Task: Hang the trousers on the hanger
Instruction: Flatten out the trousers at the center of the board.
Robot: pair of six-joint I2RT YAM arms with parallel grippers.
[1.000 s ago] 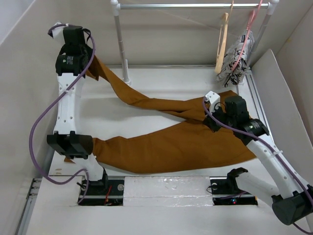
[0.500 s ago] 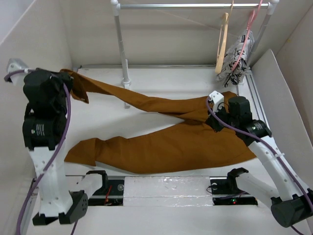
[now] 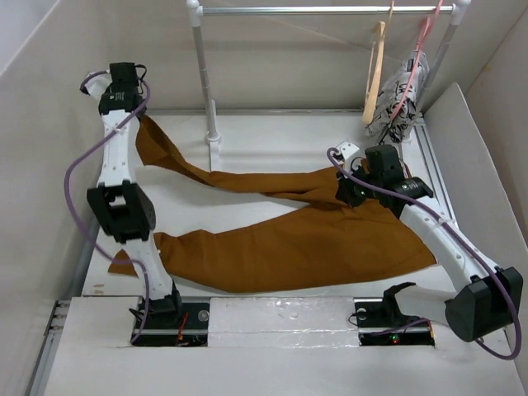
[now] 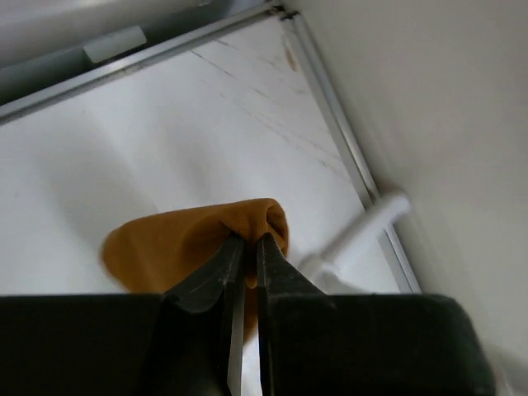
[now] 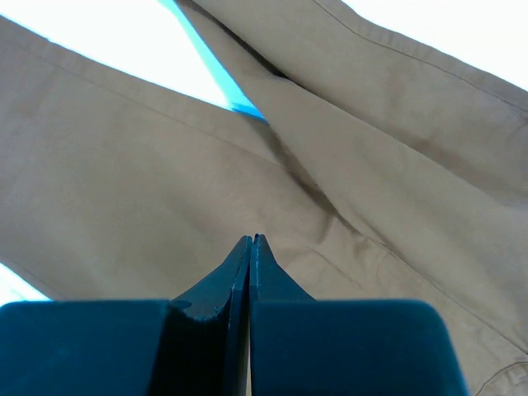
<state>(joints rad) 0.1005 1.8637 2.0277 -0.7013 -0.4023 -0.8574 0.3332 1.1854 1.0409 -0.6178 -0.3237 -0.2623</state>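
Since the earlier frames, the left arm has come down at the far left of the rack (image 3: 203, 74), carrying one trouser leg with it. The right arm has shifted slightly toward the rack.

Top view: the trousers (image 3: 313, 239) lie spread on the table (image 3: 272, 132) in front of the rack. One leg runs up to the left arm's wrist, left of the rack's post. The hanger (image 3: 377, 66) hangs at the right end of the rack's rail, just beside a pink hanger (image 3: 422, 45) carrying patterned cloth (image 3: 400, 103), well apart from the trousers. The right gripper (image 3: 351, 194) sits over the trousers where the legs meet. Jaw state is not legible here.

Left wrist view: the left gripper (image 4: 245, 247) has its jaws pinching a fold of the rust-brown fabric, held above the table.

Right wrist view: the jaws are pressed together with nothing between them, tips over the fabric. Whether they touch it cannot be determined.
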